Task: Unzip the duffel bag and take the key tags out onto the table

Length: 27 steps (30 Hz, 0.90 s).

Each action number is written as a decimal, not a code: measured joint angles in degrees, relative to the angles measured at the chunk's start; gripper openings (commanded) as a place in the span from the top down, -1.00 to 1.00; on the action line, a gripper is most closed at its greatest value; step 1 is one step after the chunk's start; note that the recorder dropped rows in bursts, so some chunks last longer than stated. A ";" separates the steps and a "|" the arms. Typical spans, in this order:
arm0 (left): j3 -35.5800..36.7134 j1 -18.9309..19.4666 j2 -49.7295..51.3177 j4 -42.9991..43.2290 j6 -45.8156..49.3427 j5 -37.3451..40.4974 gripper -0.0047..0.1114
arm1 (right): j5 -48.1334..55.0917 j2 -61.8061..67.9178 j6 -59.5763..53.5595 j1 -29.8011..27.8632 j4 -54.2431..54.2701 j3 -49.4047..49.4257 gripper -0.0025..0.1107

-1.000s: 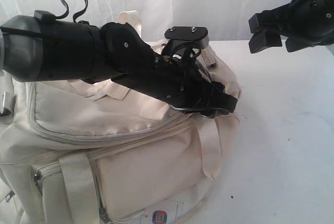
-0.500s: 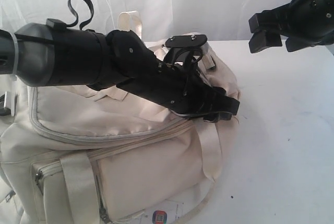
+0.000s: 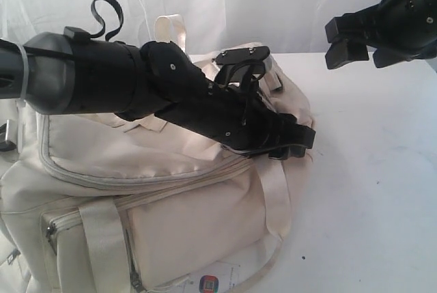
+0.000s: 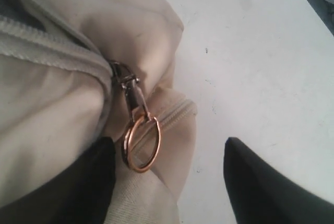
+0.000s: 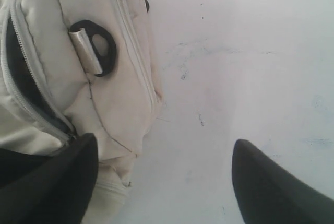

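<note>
Step in hand: unzipping. The left claw (image 3: 295, 144) is down at the end of the duffel bag (image 3: 171, 197), jaws parted and gripping nothing. The brass pull ring (image 4: 141, 143) of the zip (image 4: 52, 46) hangs between its fingers, close to one and well clear of the other. The right claw (image 3: 343, 40) is likewise spread and empty, raised over the table (image 3: 369, 190), apart from the bag. The key tags are not in view; judged to be inside the bag. Next move, by assessment: centre the left claw on the ring, close on that thin part, then draw along the zip line
</note>
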 measured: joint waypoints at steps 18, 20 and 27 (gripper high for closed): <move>-2.30 -0.10 2.73 -0.63 1.20 2.06 -0.18 | -0.10 0.00 0.00 0.00 0.18 0.00 -0.22; -2.43 -0.10 3.32 -0.88 1.20 2.06 -0.18 | -0.10 0.00 0.00 0.00 0.18 0.00 -0.22; -2.43 -0.10 3.61 -1.34 1.20 0.65 0.15 | -0.10 0.00 0.00 0.00 0.18 0.00 -0.22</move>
